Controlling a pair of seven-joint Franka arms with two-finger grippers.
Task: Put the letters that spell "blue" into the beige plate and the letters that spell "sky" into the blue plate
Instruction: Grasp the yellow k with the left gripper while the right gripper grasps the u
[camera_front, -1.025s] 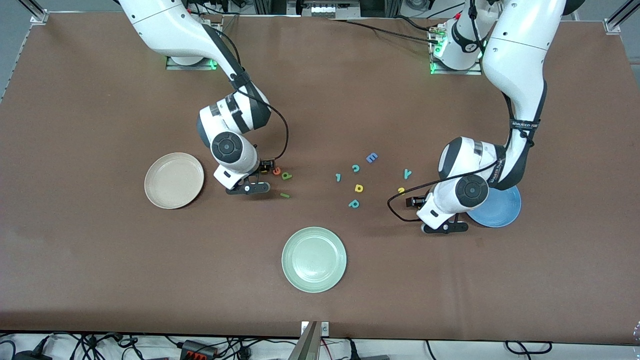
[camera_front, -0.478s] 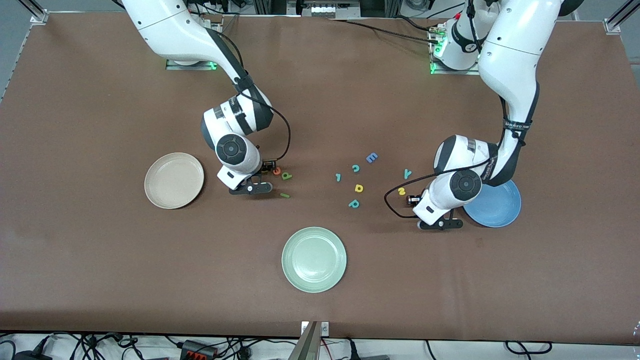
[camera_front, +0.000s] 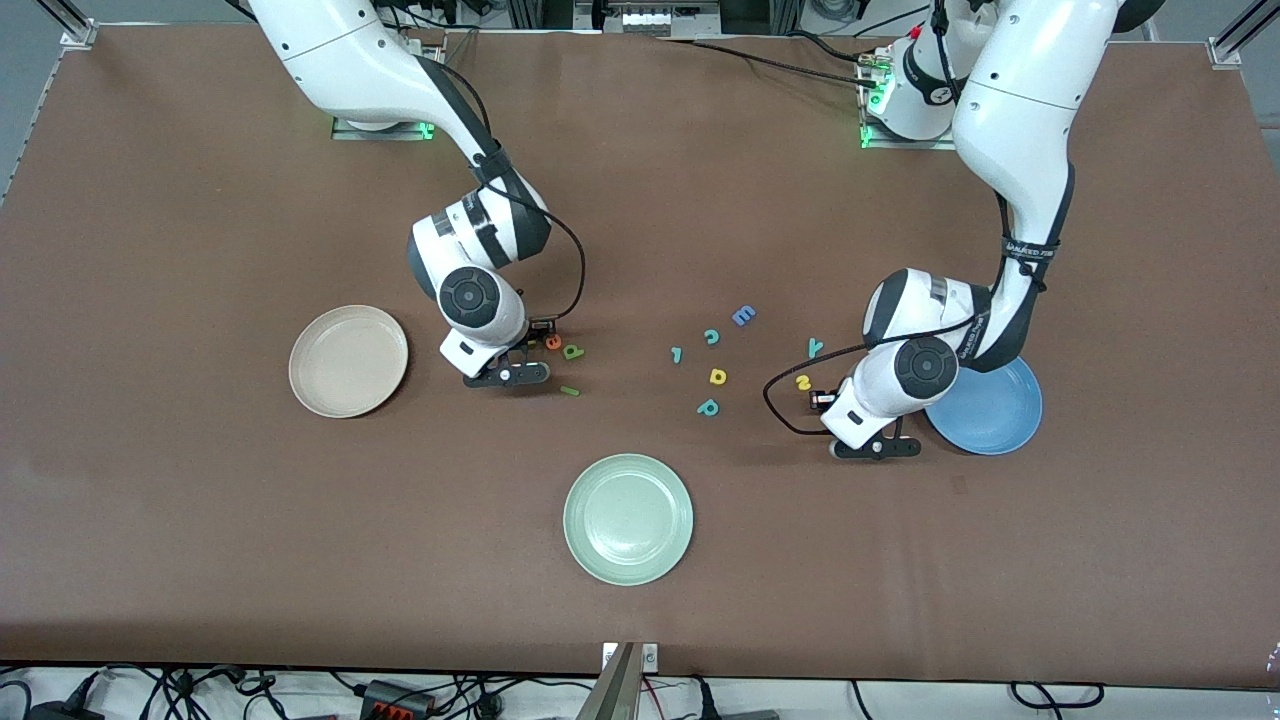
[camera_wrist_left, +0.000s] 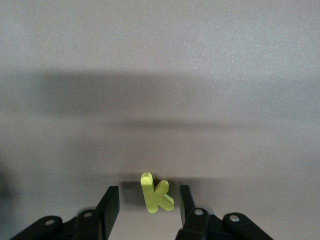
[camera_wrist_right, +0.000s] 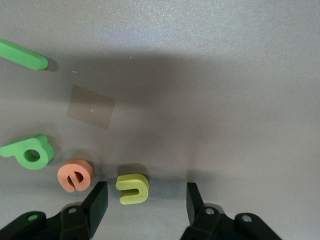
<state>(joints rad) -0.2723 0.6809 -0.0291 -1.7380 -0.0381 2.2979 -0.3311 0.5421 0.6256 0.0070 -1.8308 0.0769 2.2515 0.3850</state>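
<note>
Left hand (camera_wrist_left: 149, 205) now lower, fingers parted astride upright yellow "k" (camera_wrist_left: 156, 194); right hand (camera_wrist_right: 142, 200) spread.

The only signs that can be read are the foam letters lying on the table (camera_front: 200, 520). A yellow k (camera_wrist_left: 157, 194) lies alone. A yellow u (camera_wrist_right: 132, 188), an orange e (camera_wrist_right: 75, 175) and a green b (camera_wrist_right: 29, 151) lie close together, with a green l (camera_wrist_right: 22, 55) near them. Around the middle of the table are a blue m, a teal c (camera_front: 711, 337), a yellow d (camera_front: 717, 376) and a teal p (camera_front: 708, 407). Toward the left arm's end are a teal y (camera_front: 815, 347) and the yellow k (camera_front: 803, 382). The white print on the left arm's black band (camera_front: 1030, 248) is too small to read.
</note>
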